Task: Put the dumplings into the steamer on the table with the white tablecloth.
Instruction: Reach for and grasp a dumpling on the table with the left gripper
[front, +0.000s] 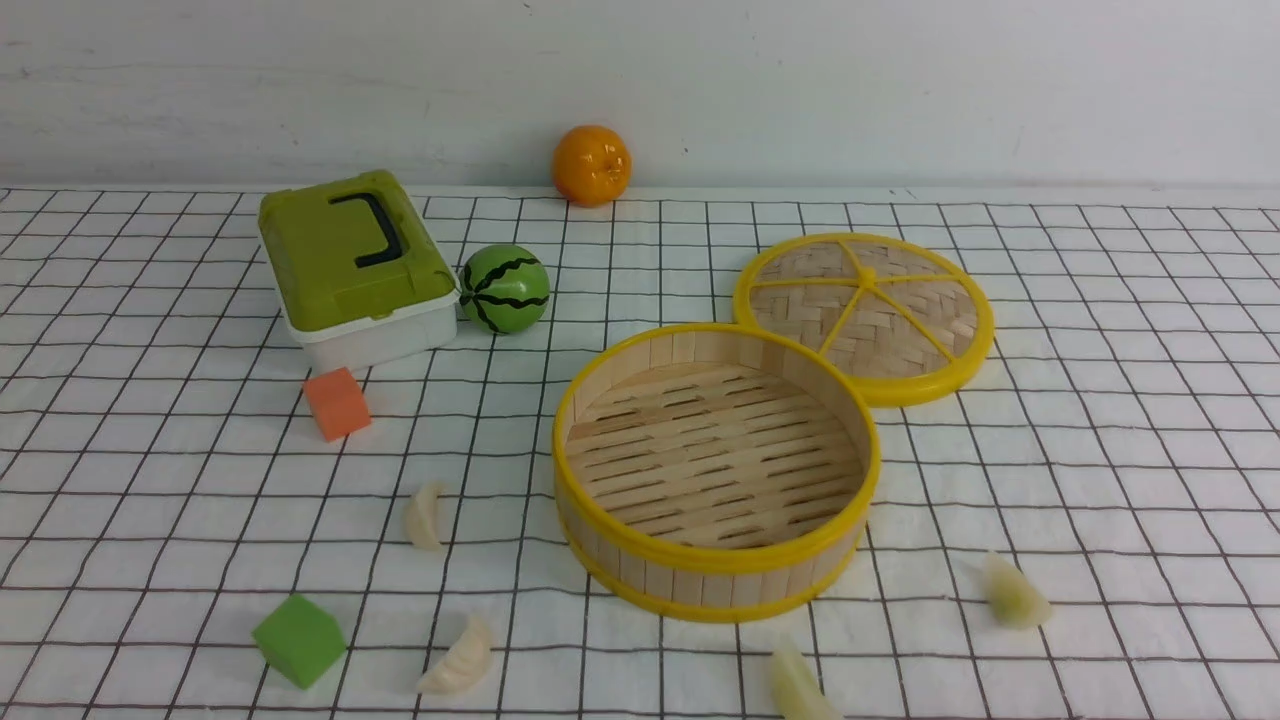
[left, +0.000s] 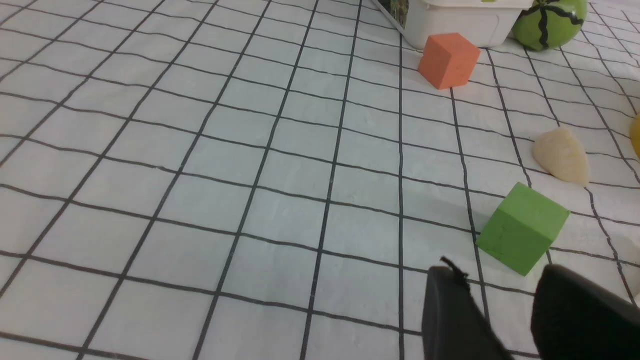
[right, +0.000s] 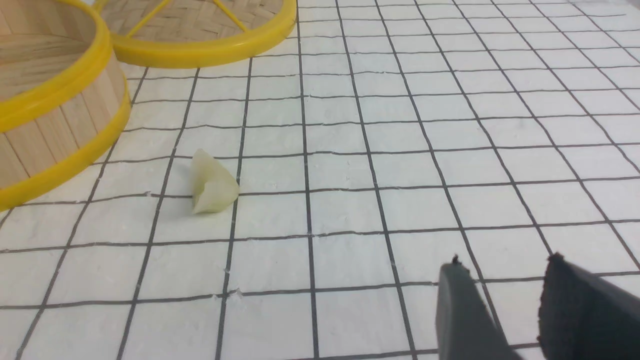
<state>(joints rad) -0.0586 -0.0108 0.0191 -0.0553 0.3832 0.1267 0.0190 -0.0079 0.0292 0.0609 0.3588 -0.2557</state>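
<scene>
Four dumplings (front: 424, 516) lie outside one steamer (front: 716, 470) on a white, black-gridded cloth (front: 640, 260), two on the steamer's left and two nearer the right arm's side, one of these in front of the basket and the other to its right. The upper left dumpling runs roughly front to back; the lower left one slants, its far end to the right. The front dumpling, cut by the front view's lower edge, and the right one both slant with their far ends to the left.

The steamer sits open side up, its bamboo floor bare, one lid (front: 865, 318) just behind its right rim. Two cubes, one orange (front: 338, 404), one green (front: 300, 641), stand at left, below one green-lidded box (front: 357, 270), one watermelon (front: 505, 289) and one orange fruit (front: 592, 165). Bare cloth separates each dumpling from the rim, with broad room at far left and far right. The left gripper (left: 492, 300) and right gripper (right: 505, 300) show spread, empty jaws.
</scene>
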